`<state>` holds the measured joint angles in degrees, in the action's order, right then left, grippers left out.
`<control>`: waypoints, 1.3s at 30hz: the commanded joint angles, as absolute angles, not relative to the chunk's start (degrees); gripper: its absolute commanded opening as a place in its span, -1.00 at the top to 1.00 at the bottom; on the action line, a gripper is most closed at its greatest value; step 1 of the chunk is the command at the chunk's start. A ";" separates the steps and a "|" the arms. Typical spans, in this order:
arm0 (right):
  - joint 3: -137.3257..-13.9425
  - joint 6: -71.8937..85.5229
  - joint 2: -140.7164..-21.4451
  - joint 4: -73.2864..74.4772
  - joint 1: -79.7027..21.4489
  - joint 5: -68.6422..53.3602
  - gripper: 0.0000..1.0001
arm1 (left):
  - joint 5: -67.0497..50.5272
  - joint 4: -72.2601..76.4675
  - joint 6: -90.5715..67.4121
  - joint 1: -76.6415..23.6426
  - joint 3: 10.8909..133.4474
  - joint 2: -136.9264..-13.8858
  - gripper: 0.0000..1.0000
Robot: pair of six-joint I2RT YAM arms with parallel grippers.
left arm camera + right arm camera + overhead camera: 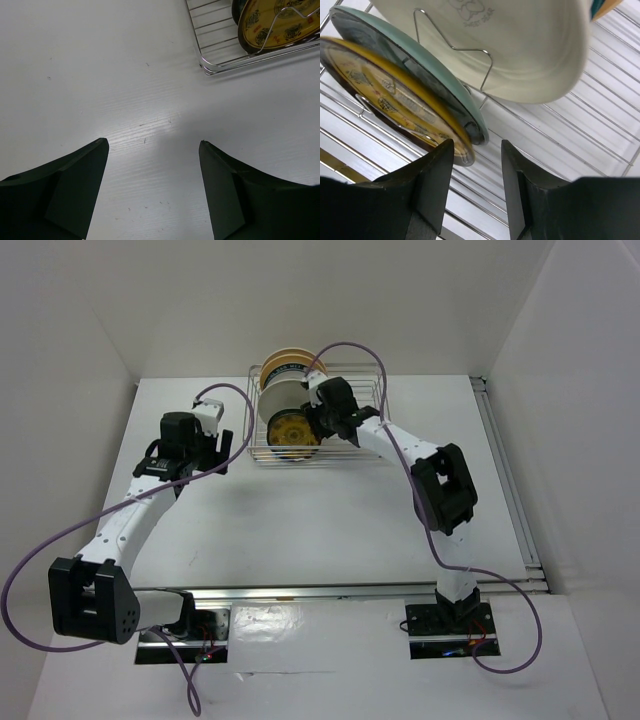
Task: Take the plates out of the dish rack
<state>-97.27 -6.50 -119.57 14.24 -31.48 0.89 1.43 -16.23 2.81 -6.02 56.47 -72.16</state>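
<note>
Left hand (152,141) spread wide, right hand (476,145) half parted

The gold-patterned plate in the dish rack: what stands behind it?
A blue-green plate leans right behind the gold-patterned plate, then a large cream plate. Most of the blue-green plate's face is covered, so its pattern cannot be seen.

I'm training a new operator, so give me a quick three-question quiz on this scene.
1. True or false: the left hand is open above the table, holding nothing.
2. Which plate is nearest the right hand? A gold-patterned plate, B cream plate, C teal plate.
3. Fill in: the gold-patterned plate stands in the ____.
Key: 1 true; 2 A; 3 dish rack.
</note>
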 commanded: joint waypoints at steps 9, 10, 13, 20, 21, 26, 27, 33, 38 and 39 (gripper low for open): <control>-95.46 -3.43 -114.18 13.54 -30.50 -2.18 0.31 | -0.35 -14.24 2.99 -5.80 56.16 -69.88 -0.72; -94.14 -2.82 -114.17 13.01 -30.50 -2.20 0.31 | -0.35 -14.24 2.99 -5.80 56.16 -69.87 -0.72; -93.60 -2.81 -113.38 12.13 -29.98 -4.83 0.28 | -0.35 -14.24 2.99 -5.80 55.55 -69.87 -0.72; -94.92 -1.76 -115.93 11.60 -27.69 -11.86 0.28 | -0.88 -14.24 2.99 -5.80 55.02 -69.87 -0.72; -94.92 -1.76 -115.93 10.91 -27.16 -12.56 0.28 | -0.88 -14.24 2.99 -5.80 55.02 -69.87 -0.72; -96.23 -1.76 -117.25 10.20 -26.64 -12.30 0.28 | -0.35 -13.71 3.52 -5.80 54.49 -69.87 -0.72; -96.24 -1.76 -117.77 10.20 -26.63 -14.48 0.31 | -0.35 -13.71 3.52 -5.80 54.49 -69.87 -0.72; -95.46 -1.76 -117.52 10.03 -26.63 -19.15 0.40 | -0.35 -13.71 4.04 -5.80 53.97 -69.35 -0.72; -93.59 -1.14 -117.24 7.12 -26.63 -18.99 0.40 | -0.35 -13.18 4.04 -5.80 53.96 -69.35 -0.72; -94.39 -1.14 -117.94 7.12 -26.63 -18.98 0.40 | -0.35 -13.18 4.04 -5.80 53.96 -69.35 -0.72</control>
